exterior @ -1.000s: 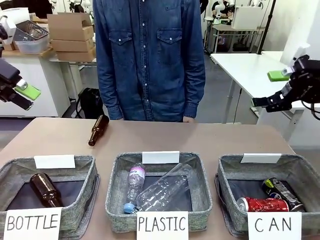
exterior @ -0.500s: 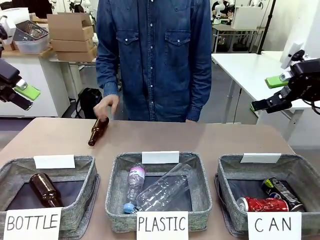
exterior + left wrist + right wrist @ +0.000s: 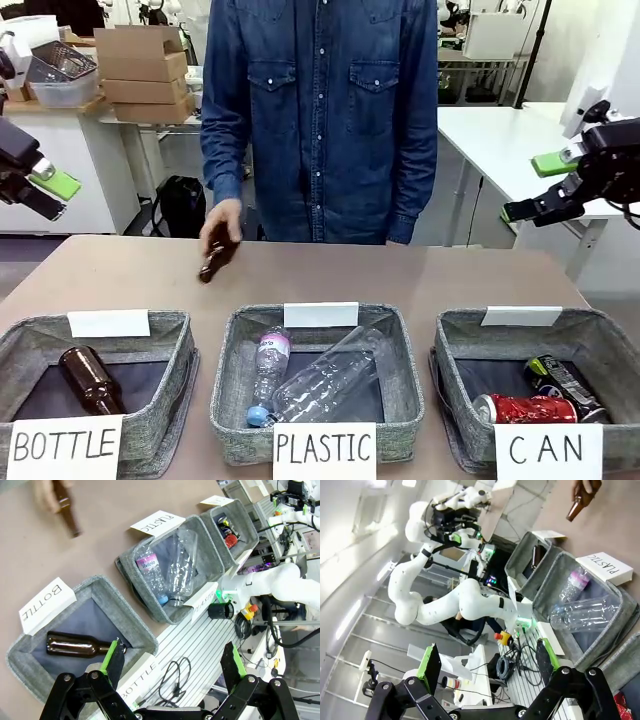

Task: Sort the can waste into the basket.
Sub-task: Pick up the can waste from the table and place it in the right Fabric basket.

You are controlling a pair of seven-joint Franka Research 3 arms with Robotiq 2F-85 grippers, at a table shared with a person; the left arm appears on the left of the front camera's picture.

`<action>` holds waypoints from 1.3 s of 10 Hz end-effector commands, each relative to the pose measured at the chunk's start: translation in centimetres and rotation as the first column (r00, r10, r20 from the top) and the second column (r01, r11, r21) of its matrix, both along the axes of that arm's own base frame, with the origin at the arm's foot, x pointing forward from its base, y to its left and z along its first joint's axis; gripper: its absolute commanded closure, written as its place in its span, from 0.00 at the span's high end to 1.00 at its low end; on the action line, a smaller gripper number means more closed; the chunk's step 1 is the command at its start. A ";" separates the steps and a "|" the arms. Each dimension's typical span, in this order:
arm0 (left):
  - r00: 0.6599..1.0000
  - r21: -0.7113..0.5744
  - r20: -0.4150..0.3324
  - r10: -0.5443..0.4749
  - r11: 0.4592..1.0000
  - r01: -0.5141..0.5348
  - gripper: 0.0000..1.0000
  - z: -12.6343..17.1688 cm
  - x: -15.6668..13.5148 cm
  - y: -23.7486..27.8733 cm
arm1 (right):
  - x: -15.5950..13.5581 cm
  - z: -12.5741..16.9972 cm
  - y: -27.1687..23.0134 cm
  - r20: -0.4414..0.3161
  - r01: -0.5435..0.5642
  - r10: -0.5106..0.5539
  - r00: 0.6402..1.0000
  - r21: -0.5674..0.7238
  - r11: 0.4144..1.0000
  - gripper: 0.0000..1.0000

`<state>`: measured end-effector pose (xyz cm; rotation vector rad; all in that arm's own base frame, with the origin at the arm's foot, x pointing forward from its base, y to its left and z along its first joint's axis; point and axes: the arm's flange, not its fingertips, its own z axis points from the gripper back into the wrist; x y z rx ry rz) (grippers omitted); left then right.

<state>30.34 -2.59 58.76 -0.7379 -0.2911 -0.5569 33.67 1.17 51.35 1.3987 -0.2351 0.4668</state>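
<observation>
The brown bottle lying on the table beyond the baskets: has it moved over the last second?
Yes. The brown bottle is now in the person's hand, lifted and shifted rightward, towards the PLASTIC basket.

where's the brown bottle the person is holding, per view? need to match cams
Front view: brown bottle left of centre, in the person's hand, above the table beyond the PLASTIC basket.
Left wrist view: top left, blurred, hand at the top edge.
Right wrist view: top right, neck pointing down-left, hand at the top edge.
Shared landmark: the PLASTIC basket.
</observation>
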 end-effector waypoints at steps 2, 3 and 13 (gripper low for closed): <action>1.000 0.013 0.000 -0.007 1.000 0.007 1.00 0.1 -0.2 0.3 | 0.0 0.0 -0.3 0.020 -0.014 0.014 1.000 0.000 1.000 1.00; 1.000 0.013 0.000 -0.007 1.000 0.007 1.00 0.1 -0.2 0.3 | 0.0 0.0 -0.3 0.020 -0.014 0.014 1.000 0.000 1.000 1.00; 1.000 0.013 0.000 -0.007 1.000 0.007 1.00 0.1 -0.2 0.3 | 0.0 0.0 -0.3 0.020 -0.014 0.014 1.000 0.000 1.000 1.00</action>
